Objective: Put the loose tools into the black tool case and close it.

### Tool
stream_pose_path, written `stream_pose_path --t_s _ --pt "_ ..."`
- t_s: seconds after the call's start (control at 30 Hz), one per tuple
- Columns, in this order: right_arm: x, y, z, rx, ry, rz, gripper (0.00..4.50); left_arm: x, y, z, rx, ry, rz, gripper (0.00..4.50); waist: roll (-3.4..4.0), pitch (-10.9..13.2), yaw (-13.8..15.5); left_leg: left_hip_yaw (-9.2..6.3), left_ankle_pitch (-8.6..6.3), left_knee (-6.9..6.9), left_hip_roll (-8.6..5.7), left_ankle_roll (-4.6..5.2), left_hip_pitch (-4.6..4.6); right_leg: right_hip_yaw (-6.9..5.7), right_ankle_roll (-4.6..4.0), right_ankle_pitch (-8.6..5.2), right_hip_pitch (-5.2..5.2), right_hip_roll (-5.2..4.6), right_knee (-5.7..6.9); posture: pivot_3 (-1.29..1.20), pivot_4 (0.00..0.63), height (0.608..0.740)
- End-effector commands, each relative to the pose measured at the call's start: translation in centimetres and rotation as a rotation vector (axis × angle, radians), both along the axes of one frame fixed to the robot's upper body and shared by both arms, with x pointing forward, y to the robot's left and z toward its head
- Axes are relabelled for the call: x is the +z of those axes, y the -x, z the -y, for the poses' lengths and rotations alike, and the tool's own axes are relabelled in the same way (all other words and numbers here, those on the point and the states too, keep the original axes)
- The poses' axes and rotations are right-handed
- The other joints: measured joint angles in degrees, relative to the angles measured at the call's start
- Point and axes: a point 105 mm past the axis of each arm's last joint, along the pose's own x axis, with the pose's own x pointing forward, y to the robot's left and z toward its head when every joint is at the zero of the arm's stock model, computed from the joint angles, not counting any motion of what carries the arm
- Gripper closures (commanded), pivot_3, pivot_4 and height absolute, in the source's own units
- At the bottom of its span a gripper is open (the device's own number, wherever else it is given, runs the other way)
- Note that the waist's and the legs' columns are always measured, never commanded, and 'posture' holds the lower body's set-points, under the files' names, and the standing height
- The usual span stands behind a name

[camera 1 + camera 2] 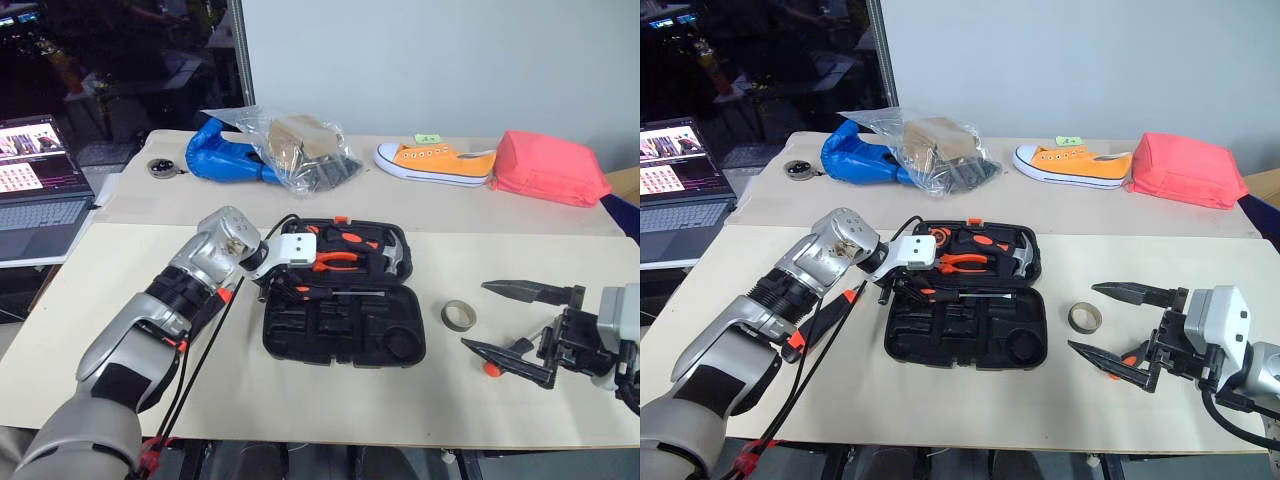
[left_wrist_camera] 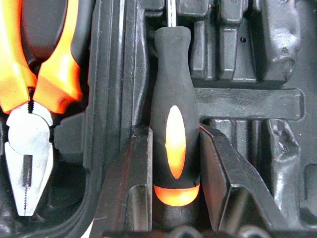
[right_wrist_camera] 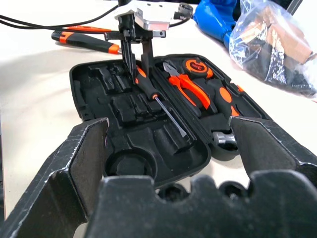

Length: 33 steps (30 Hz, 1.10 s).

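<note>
My left gripper point(image 3: 137, 59) stands over the open black tool case point(image 1: 340, 335) mid-table, its fingers flanking a screwdriver point(image 3: 161, 104) lying along the hinge ridge; whether they are gripping or letting go I cannot tell. My right gripper point(image 1: 1118, 328) hangs wide open and empty near a small orange piece. Another orange-and-black tool point(image 3: 84, 42) lies outside, the lid is open, and my arm hides the case's left edge.

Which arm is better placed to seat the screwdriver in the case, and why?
Left. Its tool is at the open case, fingers either side of the screwdriver handle. The right tool stands open beside the tape roll, away from the case.
</note>
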Motion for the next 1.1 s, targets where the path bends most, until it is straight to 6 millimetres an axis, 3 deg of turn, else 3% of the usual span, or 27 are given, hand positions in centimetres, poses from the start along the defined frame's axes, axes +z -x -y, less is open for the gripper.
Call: stream_pose_path --t_s 0.03,0.17,0.27,0.47,0.53,0.77,1.1 --pt "0.6 0.2 -0.5 0.02 0.006 0.021 0.0 4.0 -0.3 -0.4 0.009 0.083 0.102 1.54 0.01 0.0 0.0 -0.01 0.0 0.01 0.0 0.0 -0.01 -0.01 0.01 0.0 -0.01 0.0 0.0 0.0 0.15 0.74" --pt "0.5 0.1 -0.7 0.02 0.001 0.021 0.0 6.6 1.6 -0.7 0.02 0.225 0.117 1.54 0.06 0.0 -0.5 -0.01 -0.01 -0.01 0.06 0.0 -0.04 0.03 0.02 -0.02 -0.05 0.02 -0.01 0.0 0.15 0.74" --pt "0.5 -0.2 -1.0 0.028 -0.011 0.023 0.0 6.6 2.0 1.0 0.137 0.421 0.131 2.26 0.16 0.0 -0.2 -0.05 -0.02 -0.04 0.04 0.02 -0.05 0.04 -0.01 -0.03 0.0 -0.01 -0.02 0.0 0.15 0.74" --pt "0.7 -0.6 -1.5 0.043 -0.022 0.025 0.0 3.4 0.6 3.3 0.438 0.623 0.194 4.48 0.15 0.0 0.5 -0.23 -0.02 0.23 -0.07 0.02 -0.12 0.06 0.09 0.03 0.13 -0.17 -0.01 0.0 0.15 0.74" --pt "0.8 -0.6 -1.6 0.05 -0.022 0.023 0.0 1.8 0.0 3.4 0.527 0.629 0.214 4.48 0.17 0.0 0.5 -0.25 -0.02 0.24 -0.14 0.02 -0.1 0.09 0.1 0.04 0.13 -0.16 -0.01 0.0 0.15 0.74" --pt "1.1 -0.5 -1.4 0.059 -0.002 0.015 0.0 -6.2 2.2 3.0 0.58 0.448 0.09 4.48 0.25 -0.1 -0.1 -0.61 -0.02 0.12 -0.15 0.02 0.02 0.17 -0.08 0.14 0.25 -0.1 -0.02 0.0 0.15 0.74" --pt "1.1 -0.5 -1.1 0.072 0.015 0.006 0.0 -10.6 3.0 0.5 0.538 0.291 0.204 4.48 0.34 -0.4 -0.7 -0.55 -0.04 -0.02 -0.07 -0.01 1.06 0.31 0.23 -0.23 1.43 -0.13 -0.08 0.0 0.15 0.74"
